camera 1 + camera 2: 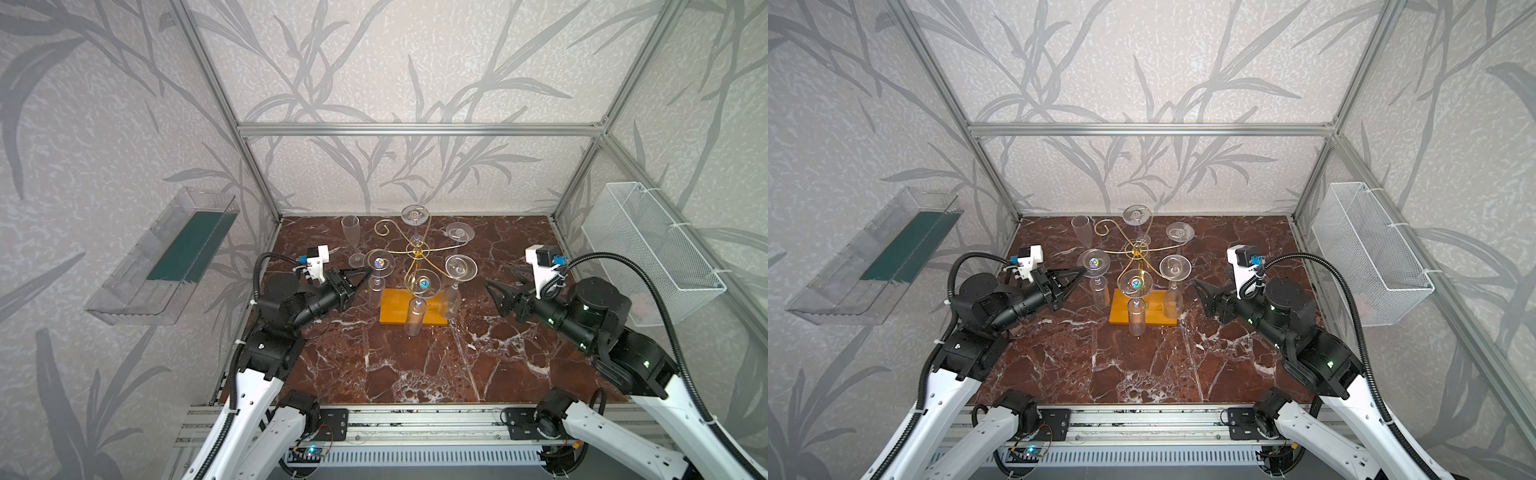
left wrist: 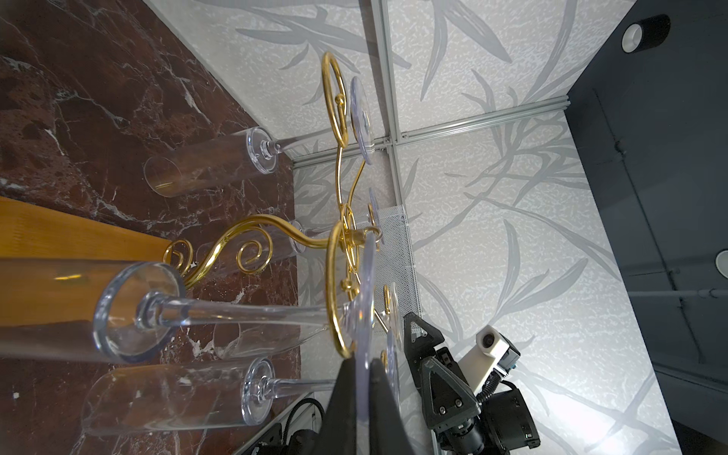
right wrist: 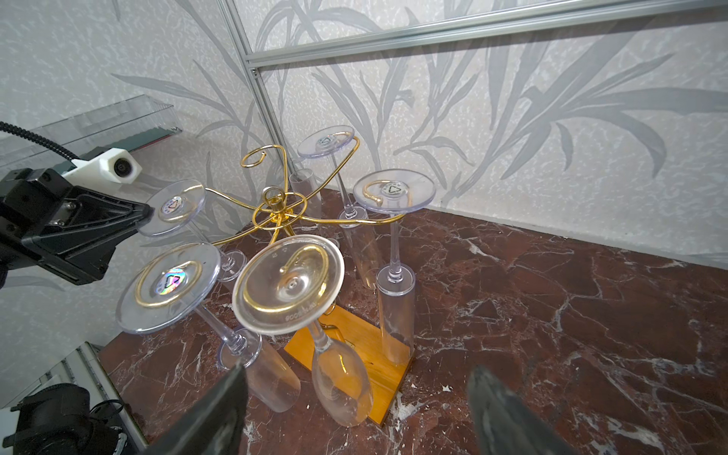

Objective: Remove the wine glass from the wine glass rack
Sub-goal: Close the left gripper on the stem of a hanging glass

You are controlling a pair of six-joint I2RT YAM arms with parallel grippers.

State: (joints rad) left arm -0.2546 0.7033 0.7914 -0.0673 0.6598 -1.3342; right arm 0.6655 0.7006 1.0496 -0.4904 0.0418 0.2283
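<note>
Pinches the clear foot of the wine glass (image 2: 236, 315) edge-on between the two dark fingers (image 2: 342, 394) of the left gripper (image 2: 361, 366), closed tight on the disc. Hangs bowl-down from a gold scroll arm of the wine glass rack (image 2: 350, 234), on the gripper's side of the central post. Shows more inverted glasses around that post, the orange wooden base (image 2: 59, 228) on the marble table (image 2: 98, 78) at its foot, and the right gripper (image 2: 431, 360) beyond it, fingers spread.
</note>
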